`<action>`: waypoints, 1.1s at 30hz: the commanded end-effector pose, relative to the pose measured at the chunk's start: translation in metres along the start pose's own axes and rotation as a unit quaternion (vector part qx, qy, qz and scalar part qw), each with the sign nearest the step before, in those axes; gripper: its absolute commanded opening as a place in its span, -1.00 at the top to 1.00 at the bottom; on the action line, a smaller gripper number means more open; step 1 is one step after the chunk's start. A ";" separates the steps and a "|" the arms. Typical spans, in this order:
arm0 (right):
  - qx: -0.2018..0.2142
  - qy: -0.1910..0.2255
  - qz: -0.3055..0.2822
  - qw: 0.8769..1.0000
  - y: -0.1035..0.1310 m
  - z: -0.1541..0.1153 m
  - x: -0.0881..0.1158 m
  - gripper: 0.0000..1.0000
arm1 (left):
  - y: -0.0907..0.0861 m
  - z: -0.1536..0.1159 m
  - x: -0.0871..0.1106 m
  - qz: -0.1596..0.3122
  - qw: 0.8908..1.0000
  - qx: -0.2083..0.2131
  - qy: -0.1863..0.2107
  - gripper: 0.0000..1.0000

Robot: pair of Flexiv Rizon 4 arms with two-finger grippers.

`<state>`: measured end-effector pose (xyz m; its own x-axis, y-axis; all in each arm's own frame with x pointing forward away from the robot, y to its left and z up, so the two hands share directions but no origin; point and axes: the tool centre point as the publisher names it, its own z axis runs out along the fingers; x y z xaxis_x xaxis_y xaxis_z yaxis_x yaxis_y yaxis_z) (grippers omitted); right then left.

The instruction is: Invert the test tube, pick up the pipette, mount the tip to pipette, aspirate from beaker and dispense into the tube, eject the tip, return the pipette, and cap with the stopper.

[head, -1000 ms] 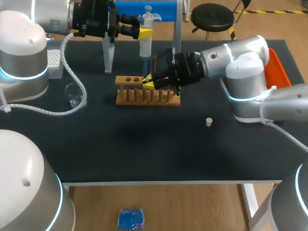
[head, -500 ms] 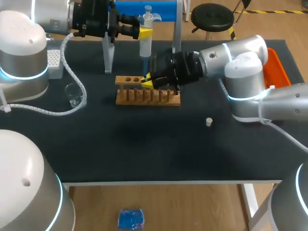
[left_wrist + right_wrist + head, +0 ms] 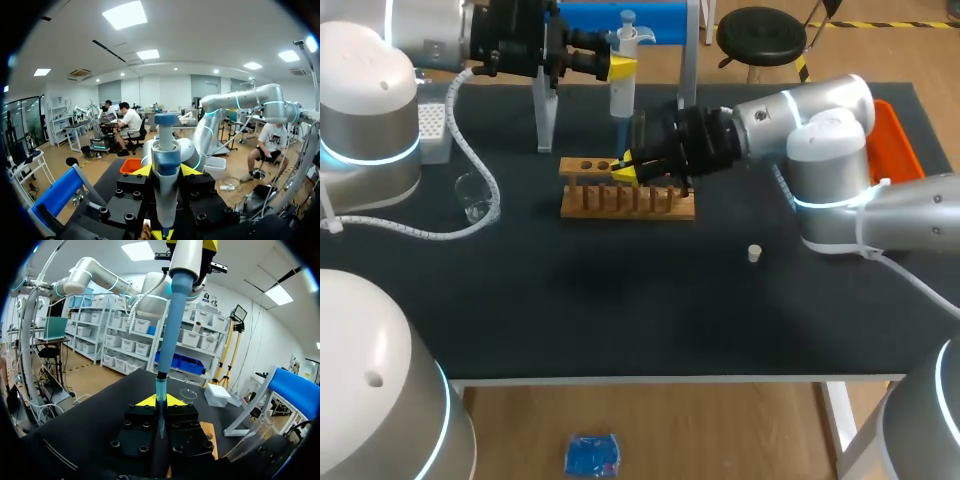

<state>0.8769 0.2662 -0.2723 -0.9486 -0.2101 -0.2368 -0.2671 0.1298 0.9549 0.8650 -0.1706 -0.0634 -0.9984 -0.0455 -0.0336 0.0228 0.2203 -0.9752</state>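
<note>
Pipette, clamped in my left end effector, needs holding plumb over the pipette tip that my right end effector grips.

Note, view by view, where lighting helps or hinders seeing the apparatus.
Head view: the clear beaker almost vanishes against the dark table. Left wrist view: ceiling panels glare, yet the pipette is evenly lit. Right wrist view: light shows through the blue tip.

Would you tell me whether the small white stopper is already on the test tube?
No, the stopper lies alone on the table, well apart from the wooden rack.
</note>
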 end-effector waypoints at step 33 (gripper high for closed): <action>-0.114 -0.046 0.129 0.984 0.015 0.009 0.014 1.00 | 0.000 0.000 0.000 0.000 1.000 -0.001 0.000 1.00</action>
<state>0.8620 0.2725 -0.2646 -0.9926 -0.1205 0.0169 0.0237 -0.0548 0.9982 0.8647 -0.1709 -0.0623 -0.9984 -0.0456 -0.0330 0.0222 0.2210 -0.9750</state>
